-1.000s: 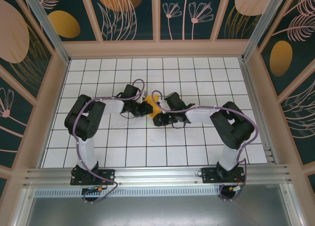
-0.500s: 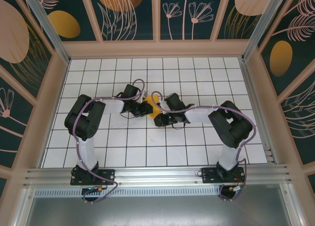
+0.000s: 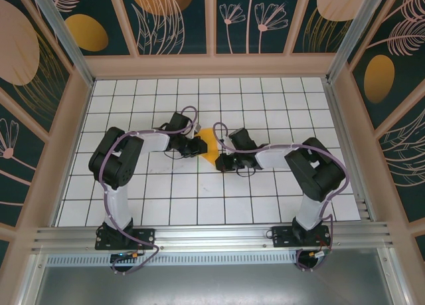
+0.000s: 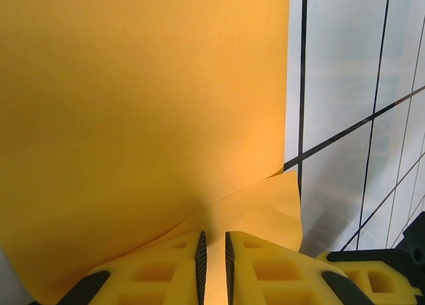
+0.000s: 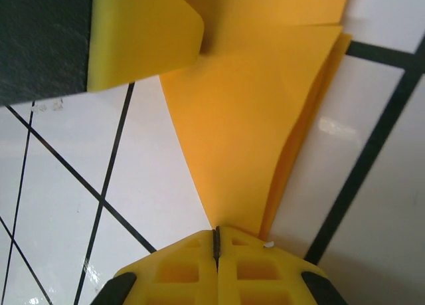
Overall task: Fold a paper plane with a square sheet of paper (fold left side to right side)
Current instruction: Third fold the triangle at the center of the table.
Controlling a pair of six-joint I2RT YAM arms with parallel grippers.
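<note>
Folded paper (image 5: 246, 119), seemingly in right gripper (image 5: 216, 235)

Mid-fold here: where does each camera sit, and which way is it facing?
Top external: above and behind the bases, looking down on the table; both arms show, left gripper and right gripper at the paper sheet.
Left wrist: on that wrist, looking along its fingers, slightly apart on the sheet.
Right wrist: likewise, its shut fingers at the fold's tip; the left gripper's finger upper left.
All three share the sheet.
</note>
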